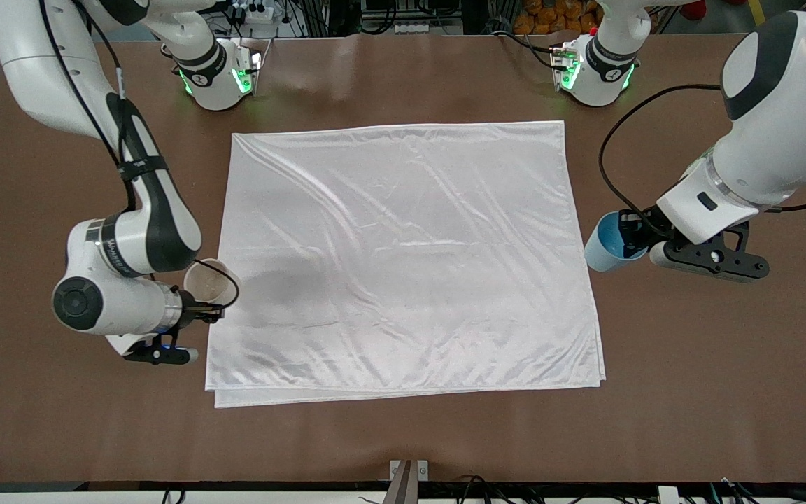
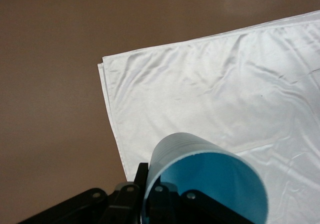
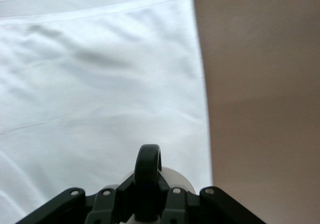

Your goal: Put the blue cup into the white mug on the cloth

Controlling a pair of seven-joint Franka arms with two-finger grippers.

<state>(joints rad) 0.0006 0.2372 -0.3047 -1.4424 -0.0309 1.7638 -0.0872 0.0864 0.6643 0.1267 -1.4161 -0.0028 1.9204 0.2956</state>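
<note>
Right gripper (image 1: pixel 208 313) is up over the cloth (image 1: pixel 403 259) edge at the right arm's end, fingers closed tight on the black handle of the white mug (image 1: pixel 206 281), mug tipped w/ its mouth showing. Looks rigid and prob ceramic, so a bit heavy and chippable; handle's the obvious grab spot, tho it can swing there. Cloth is shiny and slippery-looking, wrinkled, lying flat on the table (image 1: pixel 403 434). Left gripper (image 1: pixel 632 236) hangs just off the cloth edge at the left arm's end, fingers pinching the blue cup (image 1: pixel 606 243) by its wall, cup tilted. Seems light, thin, prob plastic, so don't squeeze hard.
</note>
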